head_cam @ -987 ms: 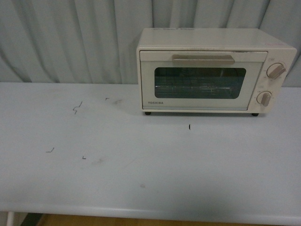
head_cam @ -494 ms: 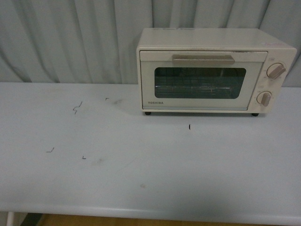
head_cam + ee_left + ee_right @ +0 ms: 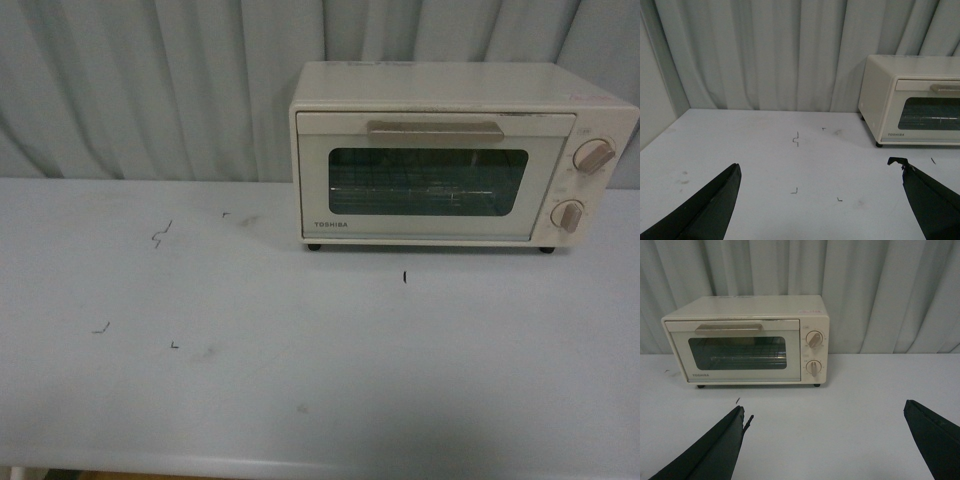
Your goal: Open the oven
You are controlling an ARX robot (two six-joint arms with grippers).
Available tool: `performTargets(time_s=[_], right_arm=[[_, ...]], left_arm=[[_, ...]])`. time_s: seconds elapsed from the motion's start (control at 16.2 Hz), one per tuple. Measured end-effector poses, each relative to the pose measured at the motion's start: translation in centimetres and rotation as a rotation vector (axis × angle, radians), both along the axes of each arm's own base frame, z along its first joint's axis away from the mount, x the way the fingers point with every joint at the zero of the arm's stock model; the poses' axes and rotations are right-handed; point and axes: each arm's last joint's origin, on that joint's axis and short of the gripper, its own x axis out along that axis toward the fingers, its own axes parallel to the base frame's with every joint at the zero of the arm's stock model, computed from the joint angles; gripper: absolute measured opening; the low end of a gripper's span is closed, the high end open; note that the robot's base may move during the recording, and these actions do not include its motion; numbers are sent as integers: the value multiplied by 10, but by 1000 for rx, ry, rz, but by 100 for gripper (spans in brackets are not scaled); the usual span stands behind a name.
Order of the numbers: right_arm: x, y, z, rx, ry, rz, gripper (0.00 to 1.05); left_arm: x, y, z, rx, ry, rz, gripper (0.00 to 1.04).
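Table white | oven door shut | framing shifted slightly since earlier

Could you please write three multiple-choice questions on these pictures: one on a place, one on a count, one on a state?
1. Where on the table does the oven stand, in the front view?
A) far right, by the curtain
B) near left
C) near middle

2. How many knobs has the oven?
A) one
B) two
C) four

3. The door is:
A) shut
B) half open
C) fully down

Answers:
1 A, it stands at the back right, before the curtain.
2 B, two sit one above the other beside the door.
3 A, the door is upright and flush, with its handle on top.
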Motion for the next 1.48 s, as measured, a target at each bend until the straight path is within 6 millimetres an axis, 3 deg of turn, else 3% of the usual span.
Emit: performTargets(time_s=[1.48], right_arm=[[0, 0, 0, 0, 0, 0, 98]], left_arm=[[0, 0, 0, 0, 0, 0, 98]])
